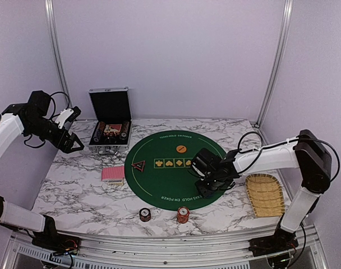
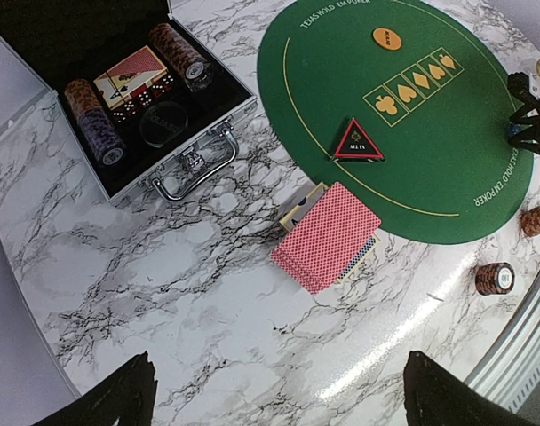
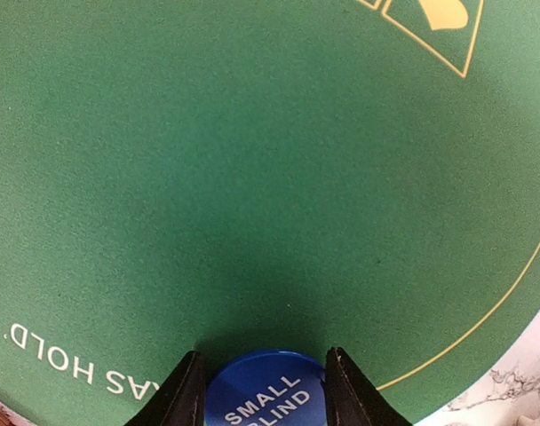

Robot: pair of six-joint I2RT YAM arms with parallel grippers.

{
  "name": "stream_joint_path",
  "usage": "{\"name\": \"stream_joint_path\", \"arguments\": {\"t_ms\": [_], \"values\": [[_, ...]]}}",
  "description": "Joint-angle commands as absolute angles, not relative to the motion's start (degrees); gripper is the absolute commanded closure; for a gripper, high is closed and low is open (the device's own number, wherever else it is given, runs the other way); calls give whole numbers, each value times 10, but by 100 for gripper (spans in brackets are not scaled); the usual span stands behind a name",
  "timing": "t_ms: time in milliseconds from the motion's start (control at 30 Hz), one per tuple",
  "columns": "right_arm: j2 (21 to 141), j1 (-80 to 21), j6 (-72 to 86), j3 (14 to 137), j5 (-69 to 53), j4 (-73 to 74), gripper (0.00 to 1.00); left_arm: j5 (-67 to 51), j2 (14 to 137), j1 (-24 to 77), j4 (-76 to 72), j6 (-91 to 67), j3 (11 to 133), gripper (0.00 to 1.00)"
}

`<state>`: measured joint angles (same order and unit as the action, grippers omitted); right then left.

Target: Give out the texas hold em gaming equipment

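So, top view, L to R. L arm (image 1: 13,126) is up over the far-left corner of the counter (image 1: 75,190). L jaws are spread wide w/ nothing btwn them; the wrist view shows just both tips at its bottom corners, well above the marble.

Silver case (image 1: 109,103) sits open off the felt at the mat's 11 o'clock. Inside are two chip rolls (image 2: 92,120) w/ a boxed card deck (image 2: 132,75) & red dice (image 2: 154,89) btwn them.

Pink-red-backed card pile (image 1: 113,173) lies on the counter just off the green mat (image 1: 159,190) at 9 o'clock, slightly fanned. Triangular ALL IN marker (image 1: 138,165) lies on the felt just inside the 9 o'clock edge. Orange button disc (image 1: 181,148) sits toward 12 o'clock, above the row of four suit boxes.

Off the near edge, on the counter, are a dark chip stack (image 1: 144,214) at 7 o'clock & an orange-red chip stack (image 1: 183,214) at 6.

R arm (image 1: 271,154) reaches in to approx 4 o'clock on the mat. R jaws are pinched on the blue SMALL BLIND disc (image 3: 266,395), one finger against each side of its rim. It's low over the felt, in line with the gold ring; can't tell if it touches.

Woven tray (image 1: 265,195) lies off the mat at 4 o'clock, beside the R arm.
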<state>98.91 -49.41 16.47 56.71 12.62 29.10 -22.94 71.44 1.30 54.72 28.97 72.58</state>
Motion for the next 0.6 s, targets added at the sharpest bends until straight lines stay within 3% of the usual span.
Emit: {"name": "stream_joint_path", "arguments": {"t_ms": [0,133,267,367,567], "values": [[978,-487,164,569,146,327,55,-234,715,13,564,294,739,1],[958,-487,155,614,140,359,48,-234,715,14,564,294,737,1],[926,-498,148,686,117,401,34,-233,713,13,565,295,735,1],[918,-535,142,732,103,435,20,-233,713,14,566,295,734,1],[922,-609,158,764,42,486,9,-235,711,14,567,296,738,1]]}}
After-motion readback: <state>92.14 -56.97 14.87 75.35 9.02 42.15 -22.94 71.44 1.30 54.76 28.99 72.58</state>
